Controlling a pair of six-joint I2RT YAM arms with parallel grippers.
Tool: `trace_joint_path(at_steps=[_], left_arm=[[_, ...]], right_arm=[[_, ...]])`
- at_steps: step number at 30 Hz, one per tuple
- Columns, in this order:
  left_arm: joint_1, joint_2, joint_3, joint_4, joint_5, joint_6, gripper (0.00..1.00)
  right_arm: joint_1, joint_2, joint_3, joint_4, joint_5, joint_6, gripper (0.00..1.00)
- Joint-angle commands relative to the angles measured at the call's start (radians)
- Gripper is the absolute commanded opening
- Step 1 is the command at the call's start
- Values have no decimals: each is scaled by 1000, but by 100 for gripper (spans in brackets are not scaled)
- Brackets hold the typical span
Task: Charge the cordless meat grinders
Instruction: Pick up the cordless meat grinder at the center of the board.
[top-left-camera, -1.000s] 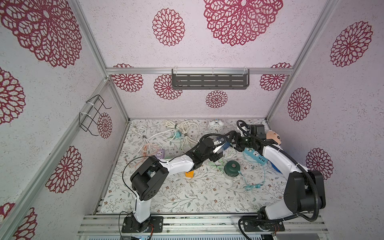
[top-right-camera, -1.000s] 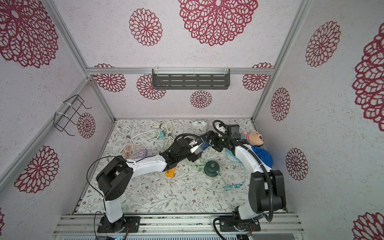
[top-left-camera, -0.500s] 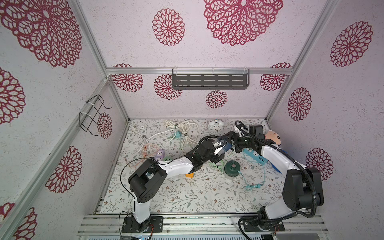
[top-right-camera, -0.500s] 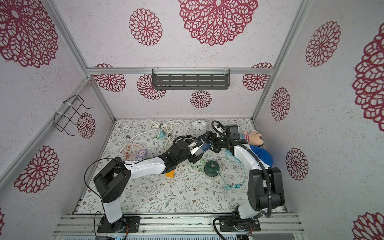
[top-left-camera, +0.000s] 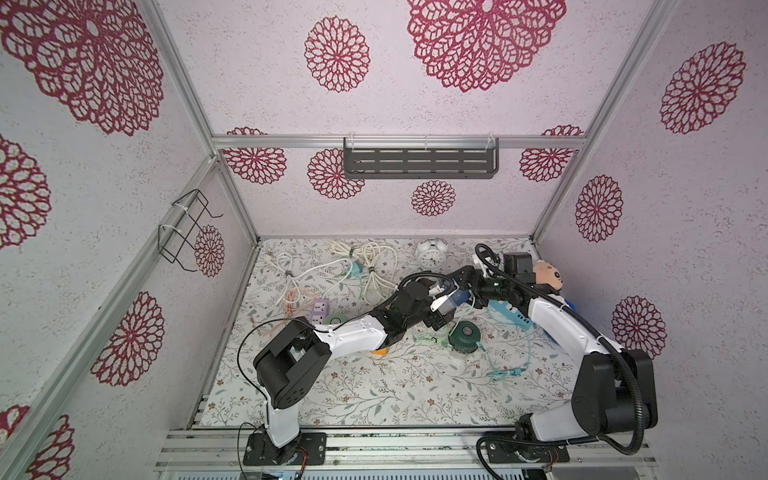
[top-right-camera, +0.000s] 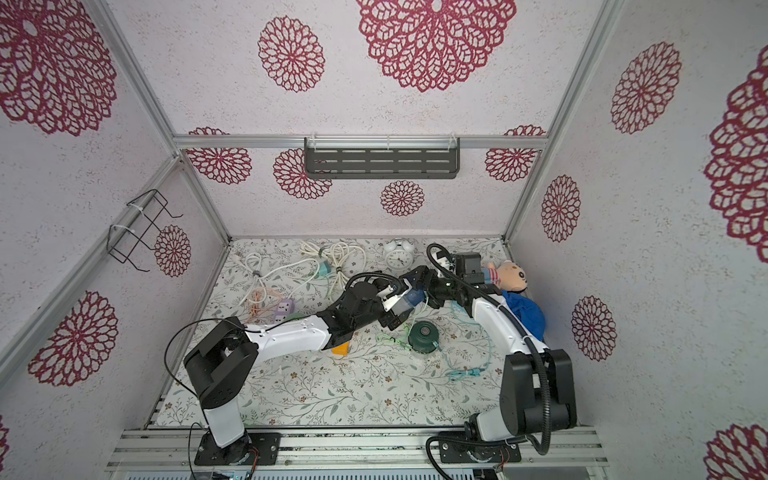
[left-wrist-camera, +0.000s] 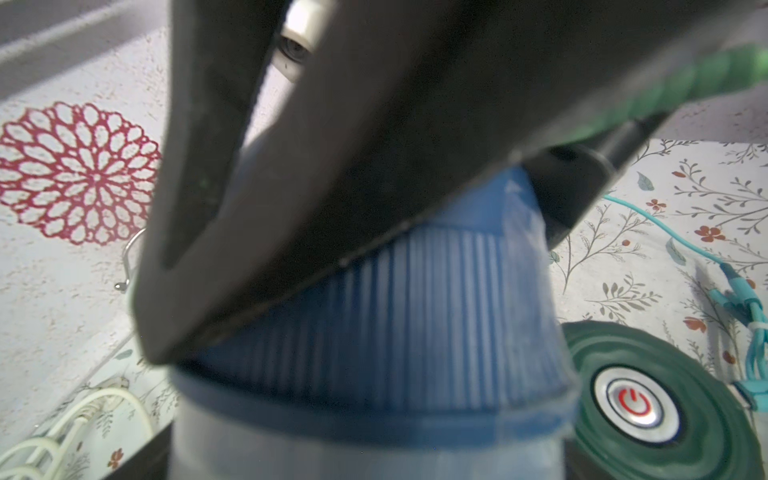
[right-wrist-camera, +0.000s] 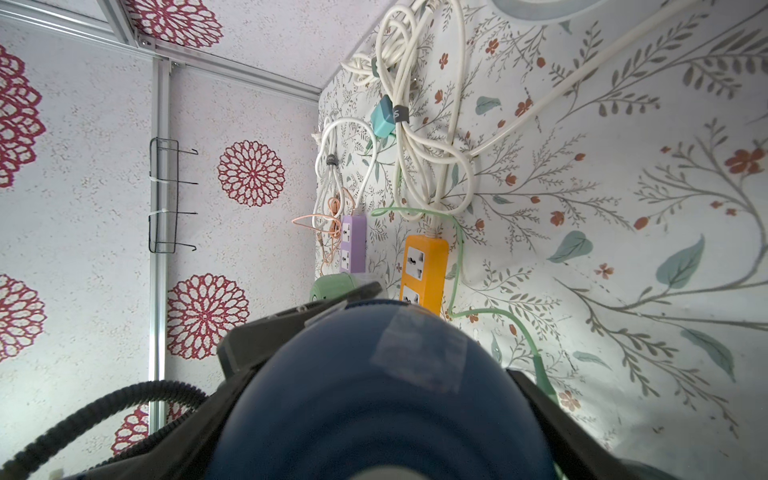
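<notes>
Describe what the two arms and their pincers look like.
The left arm and right arm have white link shells between boxy black joints. A thin black wire loops off the left; a thick ribbed black hose runs along the right. The left pincer and right pincer are black with wedge-shaped fingers.

The navy blue grinder (top-left-camera: 455, 297) hung clear of the surface, tipped on its side, its ribbed collar and clear cup visible. The dark green grinder (top-left-camera: 464, 336) stood upright near it, its silver button (left-wrist-camera: 636, 405) with a red power mark facing up. The mint green grinder (top-left-camera: 334, 320) sat well apart to the left, partly hidden.
</notes>
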Motion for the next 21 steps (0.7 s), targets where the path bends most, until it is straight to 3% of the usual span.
trace_joint_path(at_steps=[1,6,11,14,21], left_arm=[[-3,-29,46,86,-46,-26,97],[-6,-45,24,92,-104,-27,97],[-10,-103,-27,25,-239,-46,97],[-16,-159,-79,-34,-357,-99,97],[-24,-327,-246,-104,-424,-223,97]], right_arm=[[23,-42,31,-68,-25,-71,78],[10,-7,57,-69,52,-88,73],[5,54,130,-141,221,-166,71],[5,100,167,-178,358,-217,71],[7,216,217,-171,493,-252,69]])
